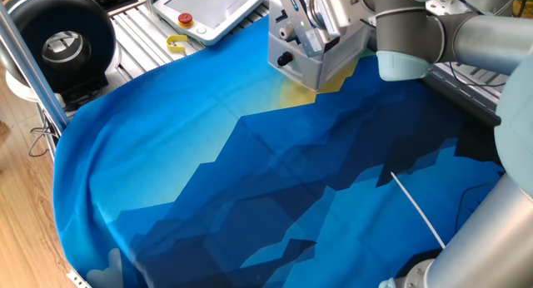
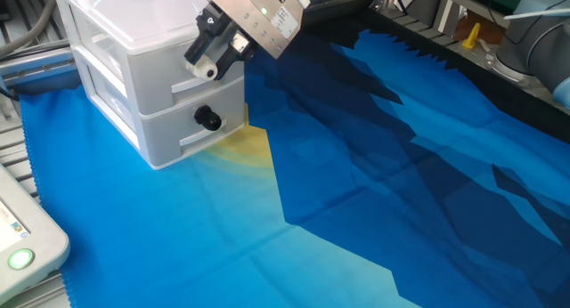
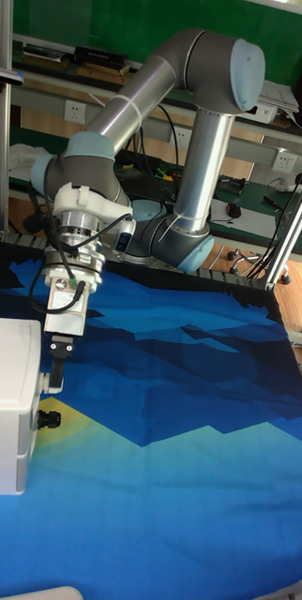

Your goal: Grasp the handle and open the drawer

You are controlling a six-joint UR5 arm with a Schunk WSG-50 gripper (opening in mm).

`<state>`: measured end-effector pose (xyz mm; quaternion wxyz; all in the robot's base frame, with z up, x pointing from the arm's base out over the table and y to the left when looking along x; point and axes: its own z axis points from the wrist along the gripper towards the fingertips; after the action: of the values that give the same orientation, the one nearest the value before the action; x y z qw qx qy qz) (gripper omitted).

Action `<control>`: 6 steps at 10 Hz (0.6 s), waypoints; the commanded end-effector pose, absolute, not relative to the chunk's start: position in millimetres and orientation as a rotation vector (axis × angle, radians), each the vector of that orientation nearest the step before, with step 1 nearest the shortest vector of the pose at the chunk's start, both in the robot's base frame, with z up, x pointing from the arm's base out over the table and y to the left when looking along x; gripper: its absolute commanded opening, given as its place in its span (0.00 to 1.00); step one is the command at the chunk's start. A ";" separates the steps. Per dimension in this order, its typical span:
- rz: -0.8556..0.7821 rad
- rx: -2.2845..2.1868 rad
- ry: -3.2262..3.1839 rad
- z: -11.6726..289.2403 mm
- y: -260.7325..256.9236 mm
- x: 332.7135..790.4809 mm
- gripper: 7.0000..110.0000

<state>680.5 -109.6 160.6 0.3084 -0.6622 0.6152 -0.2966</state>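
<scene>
This looks like a robot lab or workshop; a big grey robot arm [image 3: 203,112] stands at a tabletop with a blue cloth [image 1: 250,180] on it; a white control tablet [image 1: 212,9] with a red button [image 1: 185,20] lies on metal rails; shelves [image 3: 38,61] with wires and wall plugs [image 3: 74,112] sit behind; a green wall [image 3: 95,19] is at the back; the floor [image 1: 21,213] is wood.
</scene>
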 end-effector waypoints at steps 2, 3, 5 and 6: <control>-0.774 -1.737 1.640 164.9 -113.6 688.9 0.36; -0.781 -1.737 1.645 165.7 -113.6 690.8 0.36; -0.760 -1.721 1.654 162.1 -109.2 692.2 0.36; -0.750 -1.712 1.655 159.2 -108.2 692.7 0.36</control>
<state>689.8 -107.6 160.3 0.3093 -0.6592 0.6211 -0.2898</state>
